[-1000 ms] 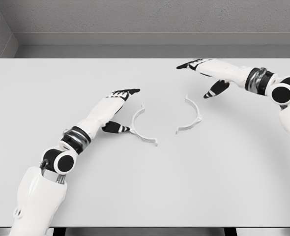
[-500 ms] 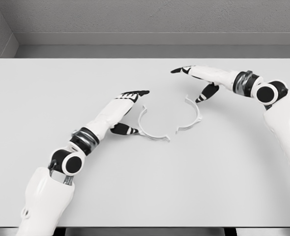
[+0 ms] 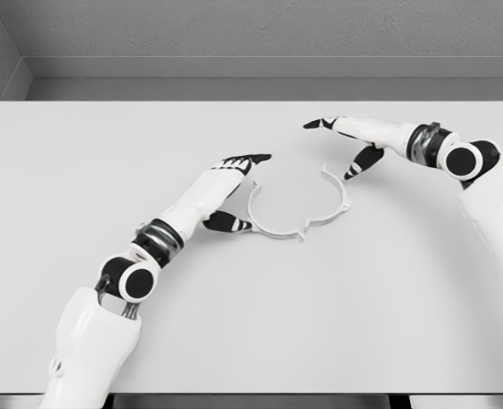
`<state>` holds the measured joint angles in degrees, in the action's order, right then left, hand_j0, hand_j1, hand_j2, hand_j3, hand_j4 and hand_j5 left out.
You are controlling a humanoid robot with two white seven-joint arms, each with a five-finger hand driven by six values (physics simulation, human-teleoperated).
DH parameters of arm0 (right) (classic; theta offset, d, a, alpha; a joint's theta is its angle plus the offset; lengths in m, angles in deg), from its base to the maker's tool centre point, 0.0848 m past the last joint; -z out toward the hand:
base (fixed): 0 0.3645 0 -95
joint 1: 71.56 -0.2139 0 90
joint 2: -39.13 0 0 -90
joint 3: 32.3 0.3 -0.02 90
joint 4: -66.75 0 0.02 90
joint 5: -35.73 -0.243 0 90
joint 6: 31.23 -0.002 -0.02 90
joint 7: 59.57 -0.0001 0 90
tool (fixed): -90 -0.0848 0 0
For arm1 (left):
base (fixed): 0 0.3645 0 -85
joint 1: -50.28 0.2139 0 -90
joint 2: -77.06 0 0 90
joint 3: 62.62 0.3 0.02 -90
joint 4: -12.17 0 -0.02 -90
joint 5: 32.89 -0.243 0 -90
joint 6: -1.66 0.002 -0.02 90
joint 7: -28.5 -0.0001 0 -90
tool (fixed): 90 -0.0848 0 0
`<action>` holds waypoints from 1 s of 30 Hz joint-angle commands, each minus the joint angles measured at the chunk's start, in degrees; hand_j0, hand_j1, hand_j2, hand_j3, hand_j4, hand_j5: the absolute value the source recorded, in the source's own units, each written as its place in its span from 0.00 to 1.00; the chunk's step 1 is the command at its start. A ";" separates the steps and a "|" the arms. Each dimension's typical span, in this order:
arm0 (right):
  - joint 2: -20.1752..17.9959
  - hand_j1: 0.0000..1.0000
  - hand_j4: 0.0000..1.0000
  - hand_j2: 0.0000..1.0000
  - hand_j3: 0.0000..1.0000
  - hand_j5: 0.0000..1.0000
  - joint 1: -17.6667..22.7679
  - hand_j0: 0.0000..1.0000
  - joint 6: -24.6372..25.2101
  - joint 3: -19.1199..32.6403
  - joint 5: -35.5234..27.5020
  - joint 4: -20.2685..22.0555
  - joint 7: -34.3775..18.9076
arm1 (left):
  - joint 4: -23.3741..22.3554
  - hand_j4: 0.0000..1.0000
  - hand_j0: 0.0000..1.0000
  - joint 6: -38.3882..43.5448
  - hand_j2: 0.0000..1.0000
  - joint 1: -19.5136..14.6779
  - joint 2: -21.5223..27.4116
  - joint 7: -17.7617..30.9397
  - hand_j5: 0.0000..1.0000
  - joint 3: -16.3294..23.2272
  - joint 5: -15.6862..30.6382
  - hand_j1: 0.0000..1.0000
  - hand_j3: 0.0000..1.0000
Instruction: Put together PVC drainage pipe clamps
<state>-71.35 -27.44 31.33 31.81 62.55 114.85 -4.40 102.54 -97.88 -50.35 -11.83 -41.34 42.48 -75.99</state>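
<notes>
**Two clamp halves meeting at the front**

Left half [image 3: 264, 220] touches right half [image 3: 335, 194] at their near ends. My left hand [image 3: 226, 187] lies open beside it; right hand [image 3: 354, 141] open behind. They look light, stiff, slippery: I push on the outer arc.

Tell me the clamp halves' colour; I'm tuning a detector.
White, both clamp halves, barely contrasting with the pale grey table. The head view shows it.

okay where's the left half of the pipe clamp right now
In the head view the left clamp half lies on the table near the centre, just right of the left hand, its lower end meeting the right clamp half.
</notes>
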 commanded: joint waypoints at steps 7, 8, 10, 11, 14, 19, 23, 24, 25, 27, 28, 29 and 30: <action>-0.71 1.00 1.00 1.00 1.00 1.00 0.18 1.00 0.11 -0.12 -0.28 0.06 -0.07 | 0.34 1.00 1.00 0.04 1.00 0.00 -0.06 -0.03 1.00 -0.42 0.47 1.00 1.00; -0.71 1.00 1.00 1.00 1.00 1.00 0.18 1.00 0.11 -0.03 -0.28 0.15 -0.07 | 0.43 1.00 1.00 -0.04 1.00 0.18 -0.06 -0.03 1.00 -0.51 0.65 1.00 1.00; -0.71 1.00 1.00 1.00 1.00 1.00 0.18 1.00 0.11 -0.21 -0.28 0.15 -0.07 | 1.04 1.00 1.00 -0.04 1.00 0.35 0.11 -0.03 1.00 -0.77 1.00 1.00 1.00; -0.71 1.00 1.00 1.00 1.00 1.00 0.18 1.00 0.11 -0.30 -0.28 0.15 -0.07 | 1.13 1.00 1.00 -0.04 1.00 0.44 0.11 -0.03 1.00 -0.69 1.00 1.00 1.00; -0.62 1.00 1.00 1.00 1.00 1.00 0.18 1.00 0.11 -1.09 -0.28 0.15 -0.07 | 1.13 1.00 1.00 -0.13 1.00 0.53 0.38 -0.03 1.00 -0.60 1.00 1.00 1.00; -0.45 1.00 1.00 1.00 1.00 1.00 0.18 1.00 0.11 -2.05 -0.28 0.15 -0.07 | 0.96 1.00 1.00 -0.13 1.00 1.23 1.17 -0.03 1.00 -0.33 0.82 1.00 1.00; -0.18 1.00 1.00 1.00 1.00 1.00 0.18 1.00 0.11 -2.32 -0.37 0.24 -0.07 | 0.60 1.00 1.00 -0.04 1.00 1.49 1.25 -0.03 1.00 -0.33 0.82 1.00 1.00; -0.18 1.00 1.00 1.00 1.00 1.00 0.18 1.00 0.11 -2.32 -0.28 0.24 -0.07 | 0.43 1.00 1.00 -0.04 1.00 1.41 1.17 -0.03 1.00 -0.16 0.74 1.00 1.00; -0.18 1.00 1.00 1.00 1.00 1.00 0.18 1.00 0.11 -2.32 -0.37 0.24 -0.07 | 0.43 1.00 1.00 -0.04 1.00 1.41 1.17 -0.03 1.00 -0.16 0.74 1.00 1.00; -0.18 1.00 1.00 1.00 1.00 1.00 0.18 1.00 0.11 -2.32 -0.37 0.24 -0.07 | 0.17 1.00 1.00 -0.13 1.00 1.23 1.08 -0.03 1.00 -0.07 0.47 1.00 1.00; -0.18 1.00 1.00 1.00 1.00 1.00 0.18 1.00 0.11 -2.32 -0.37 0.24 0.02 | -0.19 1.00 1.00 -0.13 1.00 0.97 1.08 -0.03 1.00 -0.07 0.47 1.00 1.00; -0.18 1.00 1.00 1.00 1.00 1.00 0.18 1.00 0.11 -2.32 -0.37 0.33 0.02 | -0.27 1.00 1.00 -0.13 1.00 0.97 0.99 -0.03 1.00 -0.07 0.47 1.00 1.00; -0.18 1.00 1.00 1.00 1.00 1.00 0.18 1.00 0.11 -2.32 -0.37 0.33 0.02 | -0.63 1.00 1.00 -0.04 1.00 0.88 0.90 -0.03 1.00 -0.07 0.47 1.00 1.00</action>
<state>-71.52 -27.26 31.31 29.42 62.53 115.11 -4.46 102.37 -97.98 -49.56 -10.81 -41.34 42.40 -75.70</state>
